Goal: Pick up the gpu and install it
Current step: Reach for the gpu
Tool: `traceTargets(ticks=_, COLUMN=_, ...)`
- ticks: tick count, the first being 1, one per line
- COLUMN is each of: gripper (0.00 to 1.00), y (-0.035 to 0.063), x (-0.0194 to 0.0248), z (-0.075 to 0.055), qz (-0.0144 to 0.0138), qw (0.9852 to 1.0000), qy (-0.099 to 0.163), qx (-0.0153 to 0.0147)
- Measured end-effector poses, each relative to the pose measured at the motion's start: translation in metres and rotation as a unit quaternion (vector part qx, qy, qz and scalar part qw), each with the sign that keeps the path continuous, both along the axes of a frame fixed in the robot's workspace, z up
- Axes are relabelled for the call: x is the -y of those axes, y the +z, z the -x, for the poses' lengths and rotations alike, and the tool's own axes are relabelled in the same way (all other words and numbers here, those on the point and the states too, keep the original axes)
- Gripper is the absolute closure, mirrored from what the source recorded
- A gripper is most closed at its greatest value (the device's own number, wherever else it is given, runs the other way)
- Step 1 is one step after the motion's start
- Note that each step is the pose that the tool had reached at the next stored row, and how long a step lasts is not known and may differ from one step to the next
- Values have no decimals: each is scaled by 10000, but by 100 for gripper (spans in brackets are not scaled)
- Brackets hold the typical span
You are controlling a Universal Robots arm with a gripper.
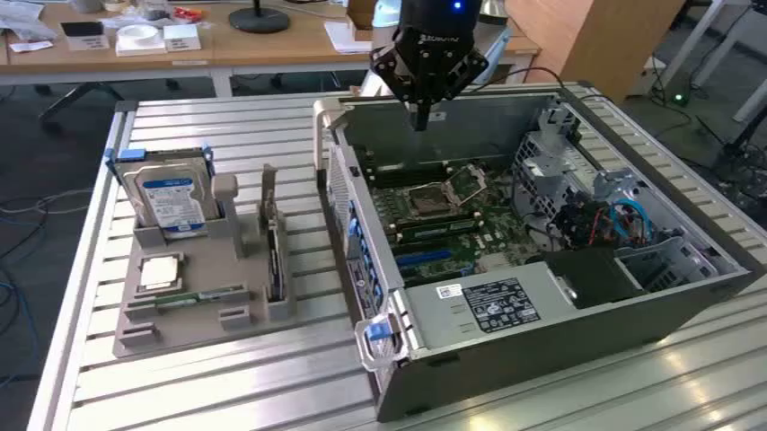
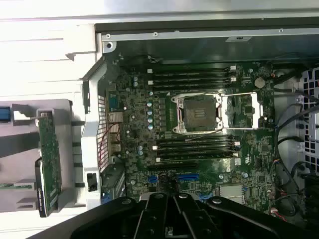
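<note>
Gpu (image 1: 273, 244) on edge in a slot of the grey holder (image 1: 214, 262), on the bench (image 1: 180, 386) beside the open computer case (image 1: 540, 332); well apart from the fingers (image 1: 419, 117), pressed together on nothing above the case's rim. Probably light, stiff, thin and fragile: best pinched across the bare upper board edge, clear of components. Likely to tip or bind in the slot if pulled askew.
</note>
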State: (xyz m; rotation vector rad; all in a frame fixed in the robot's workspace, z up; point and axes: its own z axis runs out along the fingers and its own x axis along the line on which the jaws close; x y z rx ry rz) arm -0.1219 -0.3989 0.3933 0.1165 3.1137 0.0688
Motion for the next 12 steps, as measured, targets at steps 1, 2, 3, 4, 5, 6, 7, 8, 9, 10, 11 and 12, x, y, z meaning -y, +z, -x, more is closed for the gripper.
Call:
traceTargets(ticks=1, gripper=89, y=0, x=0, z=0, qz=0, qw=10000, qy=0, qx=0)
traceTargets(ticks=2, gripper=89, y=0, x=0, z=0, qz=0, qw=10000, qy=0, qx=0)
traceTargets(ticks=3, gripper=89, y=0, x=0, z=0, qz=0, qw=10000, qy=0, qx=0)
traceTargets(ticks=4, gripper=89, y=0, x=0, z=0, qz=0, qw=10000, qy=0, qx=0)
traceTargets(ticks=5, gripper=89, y=0, x=0, z=0, qz=0, qw=10000, qy=0, qx=0)
traceTargets(ticks=6, gripper=89, y=0, x=0, z=0, qz=0, qw=10000, qy=0, qx=0)
traceTargets(ticks=7, gripper=89, y=0, x=0, z=0, qz=0, qw=10000, qy=0, qx=0)
traceTargets(ticks=8, gripper=89, y=0, x=0, z=0, qz=0, qw=10000, qy=0, qx=0)
traceTargets(ticks=9, gripper=89, y=0, x=0, z=0, qz=0, qw=10000, qy=0, qx=0)
traceTargets(ticks=10, gripper=89, y=0, x=0, z=0, qz=0, qw=10000, qy=0, qx=0)
traceTargets(ticks=11, gripper=89, y=0, x=0, z=0, qz=0, qw=10000, qy=0, qx=0)
traceTargets(ticks=12, gripper=89, y=0, x=0, z=0, qz=0, qw=10000, qy=0, qx=0)
